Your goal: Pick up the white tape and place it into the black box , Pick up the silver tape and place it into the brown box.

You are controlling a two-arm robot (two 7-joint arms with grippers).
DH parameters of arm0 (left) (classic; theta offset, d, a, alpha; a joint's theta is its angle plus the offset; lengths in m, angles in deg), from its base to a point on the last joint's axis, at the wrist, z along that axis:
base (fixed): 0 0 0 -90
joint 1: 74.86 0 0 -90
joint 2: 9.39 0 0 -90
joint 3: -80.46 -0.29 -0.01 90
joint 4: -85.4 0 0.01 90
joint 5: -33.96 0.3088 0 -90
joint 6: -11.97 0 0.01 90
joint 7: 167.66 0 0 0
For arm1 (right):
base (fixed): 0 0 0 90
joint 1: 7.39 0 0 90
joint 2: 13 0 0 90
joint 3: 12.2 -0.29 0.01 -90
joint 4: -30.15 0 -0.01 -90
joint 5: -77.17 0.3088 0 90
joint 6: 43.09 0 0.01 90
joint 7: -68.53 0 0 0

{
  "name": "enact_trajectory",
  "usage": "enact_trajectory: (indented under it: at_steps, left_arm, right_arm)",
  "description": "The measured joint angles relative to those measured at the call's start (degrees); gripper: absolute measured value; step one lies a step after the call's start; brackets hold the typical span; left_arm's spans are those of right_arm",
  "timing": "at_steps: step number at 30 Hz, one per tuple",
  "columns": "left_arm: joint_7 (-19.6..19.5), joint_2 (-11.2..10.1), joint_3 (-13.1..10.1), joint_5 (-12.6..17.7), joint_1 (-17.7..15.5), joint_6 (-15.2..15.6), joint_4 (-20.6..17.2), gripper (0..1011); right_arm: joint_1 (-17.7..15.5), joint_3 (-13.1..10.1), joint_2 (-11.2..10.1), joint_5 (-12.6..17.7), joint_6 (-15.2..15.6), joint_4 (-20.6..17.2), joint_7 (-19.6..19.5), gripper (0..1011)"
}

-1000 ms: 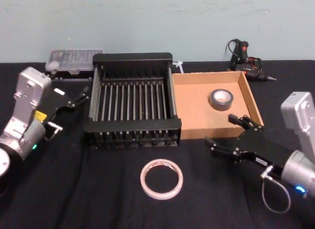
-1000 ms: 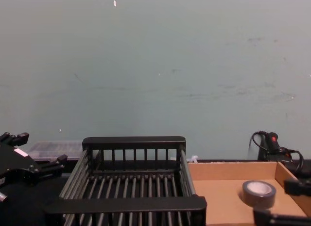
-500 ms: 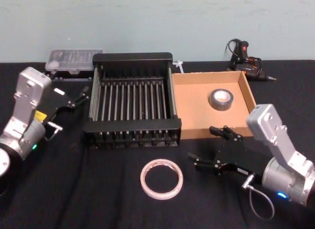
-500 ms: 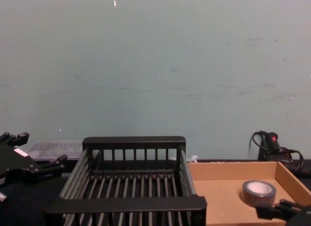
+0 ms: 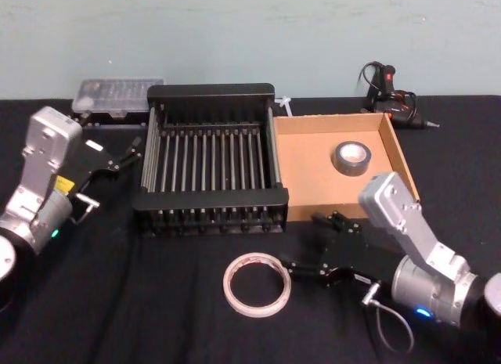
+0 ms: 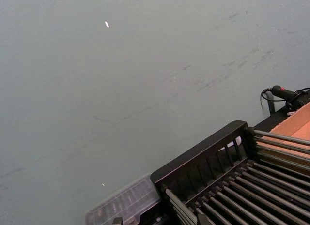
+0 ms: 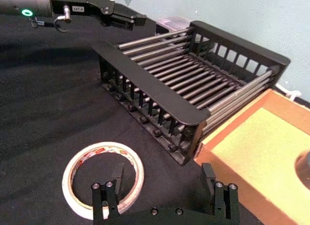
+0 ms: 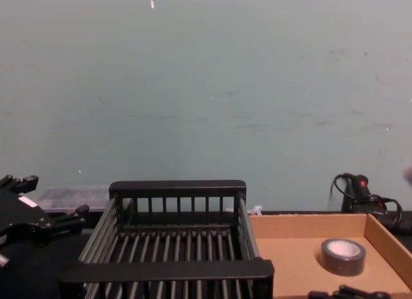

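right gripper (image 5: 307,246) open, empty | white tape (image 5: 257,283) flat on table, just left of its fingertips, before black box (image 5: 211,200) | left gripper (image 5: 129,150) farther, likely open

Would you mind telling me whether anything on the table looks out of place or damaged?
Nothing stands out. The silver tape lies flat in the brown box, the white tape lies flat before the black box, and both boxes sit square.
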Motion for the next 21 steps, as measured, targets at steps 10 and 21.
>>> enact_trajectory:
  at_steps: [10,21]
  left_arm:
    - [0.00,0.00,0.00,0.00,0.00,0.00,0.00,1002]
    - [0.00,0.00,0.00,0.00,0.00,0.00,0.00,1001]
  right_arm:
    - [1.39,1.88,1.21,-1.09,0.75,1.80,0.61,1002]
    - [3.30,3.66,3.12,-2.32,1.22,5.03,0.99,1002]
